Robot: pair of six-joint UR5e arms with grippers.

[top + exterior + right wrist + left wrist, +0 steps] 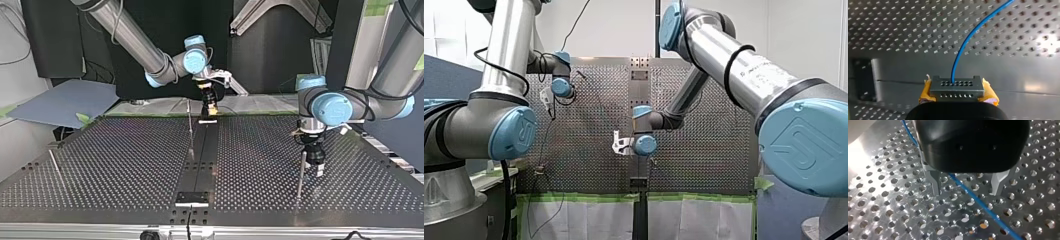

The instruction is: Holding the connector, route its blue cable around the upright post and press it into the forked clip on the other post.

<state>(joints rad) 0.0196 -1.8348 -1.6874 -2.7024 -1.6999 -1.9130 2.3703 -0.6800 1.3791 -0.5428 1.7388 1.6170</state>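
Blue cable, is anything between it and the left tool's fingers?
No. The cable runs right between the open fingers of my left tool, with bare gaps on both sides. Nothing visible blocks them from closing on it.

connector (956, 88): grey, hole rows, clamped | blue cable (968, 40): plugged in, curves away

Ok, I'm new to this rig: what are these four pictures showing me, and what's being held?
Two silver-and-blue robot arms work over a perforated metal table. The front view looks from behind them; the top view faces them, sides crossed; each wrist view looks along one tool. The right arm's tool grips a grey block connector between yellow pads, a thin blue cable leaving it. The left arm's tool is open, straddling that cable above the table. Thin upright metal posts stand on the table.
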